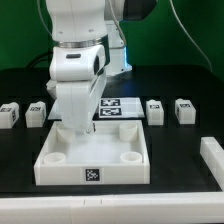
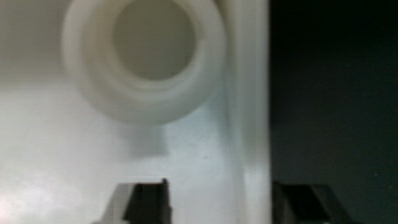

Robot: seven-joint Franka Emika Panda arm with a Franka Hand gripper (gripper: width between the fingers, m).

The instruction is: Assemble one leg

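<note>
Astride the tray's (image 1: 60, 172) back wall, beside the corner socket (image 2: 143, 60), the end effector (image 2: 221, 203) hangs spread and empty, the leg (image 1: 36, 110) sits unpicked among like blocks (image 1: 155, 110) on the surface (image 1: 180, 140) behind, so no assembly looks done yet.

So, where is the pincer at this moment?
In the exterior view, the pincer is low over the far corner of the white tray, on the exterior view's left, beside its round socket.

Black bench (image 1: 190, 150), matte, filling most of the exterior view. Behind it a plain green backdrop (image 1: 20, 35), seen on both sides. Thin pale cable (image 1: 183, 30) before the green at the exterior view's right. Soft, even light; only weak shadows.
</note>
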